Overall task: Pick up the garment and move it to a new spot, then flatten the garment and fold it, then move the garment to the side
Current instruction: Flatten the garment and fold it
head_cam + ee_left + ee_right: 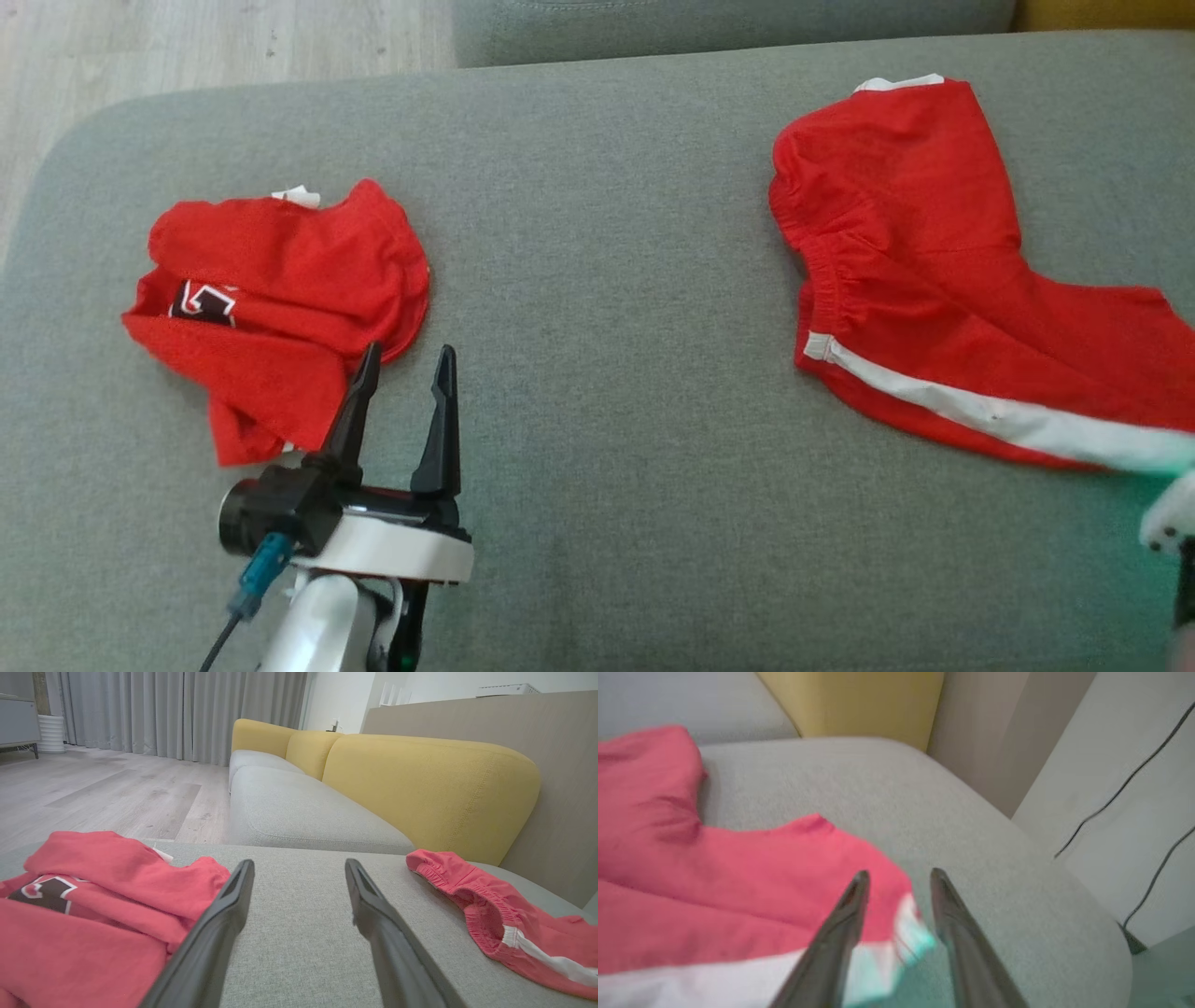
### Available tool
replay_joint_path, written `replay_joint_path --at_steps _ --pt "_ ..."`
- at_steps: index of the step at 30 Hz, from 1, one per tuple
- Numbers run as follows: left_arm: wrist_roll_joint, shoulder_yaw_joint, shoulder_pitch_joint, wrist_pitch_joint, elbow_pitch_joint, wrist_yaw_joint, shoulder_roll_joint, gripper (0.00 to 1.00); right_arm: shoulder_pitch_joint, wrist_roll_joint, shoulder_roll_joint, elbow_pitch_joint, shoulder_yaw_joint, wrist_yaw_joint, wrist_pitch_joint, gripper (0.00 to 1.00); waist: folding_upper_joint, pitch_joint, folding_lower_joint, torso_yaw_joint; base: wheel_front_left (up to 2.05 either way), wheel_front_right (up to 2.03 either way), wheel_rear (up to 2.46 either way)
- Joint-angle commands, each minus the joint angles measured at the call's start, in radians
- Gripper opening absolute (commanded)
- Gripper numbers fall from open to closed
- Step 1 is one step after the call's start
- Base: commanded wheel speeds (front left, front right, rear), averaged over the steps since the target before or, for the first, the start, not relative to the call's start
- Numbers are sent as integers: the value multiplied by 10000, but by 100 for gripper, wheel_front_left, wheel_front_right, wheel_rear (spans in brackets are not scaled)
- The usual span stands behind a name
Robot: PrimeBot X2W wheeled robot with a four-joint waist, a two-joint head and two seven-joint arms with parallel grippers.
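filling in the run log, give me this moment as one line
left claw: open, beside crumpled red shirt | right claw: at white-striped corner of red shorts, grip unclear | both garments on grey cushion

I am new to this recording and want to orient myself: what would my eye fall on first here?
Two red garments on the grey cushion catch the eye: a crumpled shirt at the left and shorts with a white stripe at the right. The open left gripper stands at the shirt's edge.
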Motion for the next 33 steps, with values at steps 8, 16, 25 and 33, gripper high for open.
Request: replay_joint_path --at_steps 8,16,25,33 --pt "33 267 -181 -51 -154 13 7 100 -184 2142 -101 -763 4153 -7 -1936 100 0 -267 0 156 0 0 0" --pt "24 42 -189 -51 -197 8 7 100 622 3226 -101 -1190 7663 -7 -1488 100 0 -163 0 470 0 0 0" --pt "-30 -179 -339 -51 -163 -3 7 100 -104 3274 -101 -54 8092 -7 -357 100 0 224 0 983 0 0 0" --pt "-105 -215 -407 -51 -152 29 7 100 -573 3370 -101 864 7940 -7 -421 0 0 325 0 1182 0 0 0"
